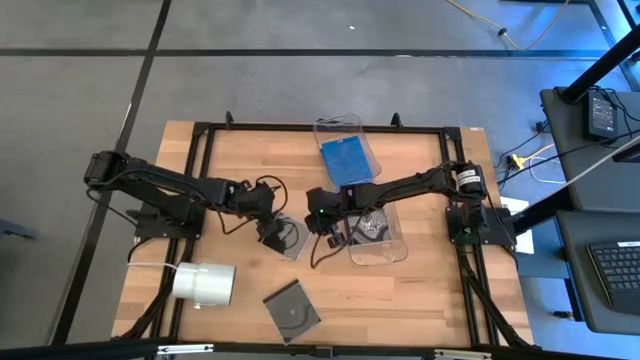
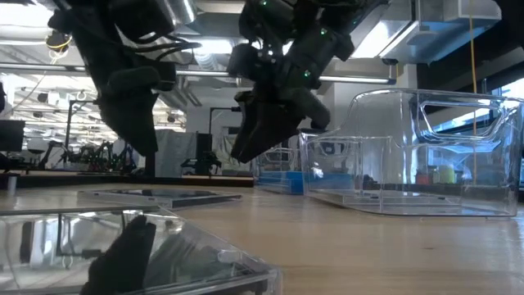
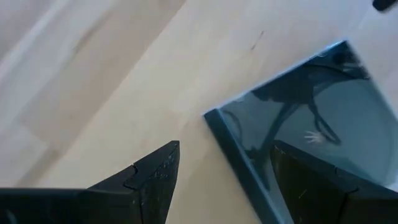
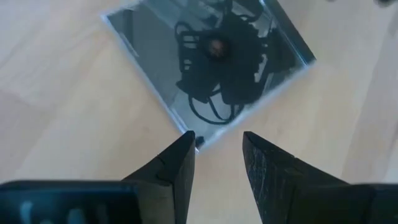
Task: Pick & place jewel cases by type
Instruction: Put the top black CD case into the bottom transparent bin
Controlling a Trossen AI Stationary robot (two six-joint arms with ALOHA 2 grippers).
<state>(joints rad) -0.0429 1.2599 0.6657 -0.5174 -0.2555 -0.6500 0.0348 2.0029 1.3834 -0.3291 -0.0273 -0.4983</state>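
Observation:
A dark jewel case (image 1: 293,238) lies flat on the wooden table between my two grippers. It also shows in the left wrist view (image 3: 323,106) and in the right wrist view (image 4: 211,62). My left gripper (image 1: 272,232) is open above the case's left edge, one finger over the case and one over bare wood (image 3: 227,146). My right gripper (image 1: 325,232) hangs raised at the case's right side, fingers a little apart and empty (image 4: 217,135), just off one corner. In the low view it hangs clear above the table (image 2: 246,147).
A second dark case (image 1: 292,310) lies near the front edge. A white roll (image 1: 205,283) lies at the front left. A clear bin (image 1: 335,125) at the back holds a blue case (image 1: 345,158). A clear bin (image 1: 392,252) right of centre holds dark cases (image 1: 370,228).

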